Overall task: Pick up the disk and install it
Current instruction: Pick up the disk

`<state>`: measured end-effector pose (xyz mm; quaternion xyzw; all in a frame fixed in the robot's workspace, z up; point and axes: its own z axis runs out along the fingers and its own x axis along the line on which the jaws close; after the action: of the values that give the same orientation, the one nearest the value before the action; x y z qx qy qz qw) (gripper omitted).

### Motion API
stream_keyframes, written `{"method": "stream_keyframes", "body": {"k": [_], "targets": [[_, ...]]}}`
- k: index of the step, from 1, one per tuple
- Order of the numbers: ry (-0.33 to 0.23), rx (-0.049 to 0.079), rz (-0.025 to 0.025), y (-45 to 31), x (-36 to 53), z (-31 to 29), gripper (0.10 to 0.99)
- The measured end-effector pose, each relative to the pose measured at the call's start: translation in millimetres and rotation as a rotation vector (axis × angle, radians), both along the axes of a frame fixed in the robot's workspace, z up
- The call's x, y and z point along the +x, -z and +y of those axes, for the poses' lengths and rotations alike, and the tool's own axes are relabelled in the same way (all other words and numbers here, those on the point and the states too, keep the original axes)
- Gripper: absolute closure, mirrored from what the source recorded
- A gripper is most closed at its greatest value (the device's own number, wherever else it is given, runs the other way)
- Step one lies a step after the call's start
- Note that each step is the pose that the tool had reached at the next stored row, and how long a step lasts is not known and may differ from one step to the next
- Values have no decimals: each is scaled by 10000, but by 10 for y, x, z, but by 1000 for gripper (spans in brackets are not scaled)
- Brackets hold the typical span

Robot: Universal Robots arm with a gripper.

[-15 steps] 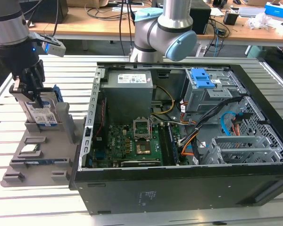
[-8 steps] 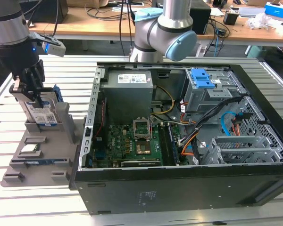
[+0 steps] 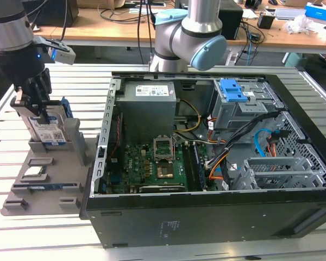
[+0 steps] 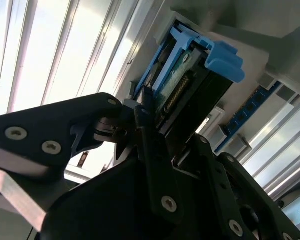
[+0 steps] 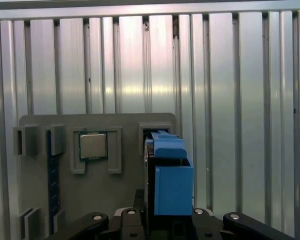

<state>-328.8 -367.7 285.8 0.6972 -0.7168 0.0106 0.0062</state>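
Note:
The disk [image 3: 50,130] is a silver drive with a white-and-blue label in a blue bracket, and it stands on edge in a slot of the grey holder [image 3: 54,187] at the exterior view's left. My gripper [image 3: 37,106] reaches down over its top edge, with a black finger on each flat side. The blue bracket of the disk [image 5: 170,175] sits tightly between the black fingers [image 5: 135,220] in the first wrist view. In the second wrist view the disk [image 4: 190,85] runs away from the gripper [image 4: 172,135], whose jaws press on it.
A small square chip [image 3: 34,173] [image 5: 93,145] and a memory stick [image 3: 43,186] lie in the same holder. The open computer case [image 3: 206,217] stands to the exterior view's right, with a blue-latched drive bay [image 3: 232,91] at its back. The arm's base [image 3: 190,32] rises behind it.

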Motion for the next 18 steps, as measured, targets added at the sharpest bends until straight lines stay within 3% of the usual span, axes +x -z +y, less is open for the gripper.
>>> {"method": "stream_keyframes", "body": {"k": [5, 18], "targets": [[0, 0, 0, -109, 0, 5, 733], [0, 0, 1, -282, 0, 7, 733]]}}
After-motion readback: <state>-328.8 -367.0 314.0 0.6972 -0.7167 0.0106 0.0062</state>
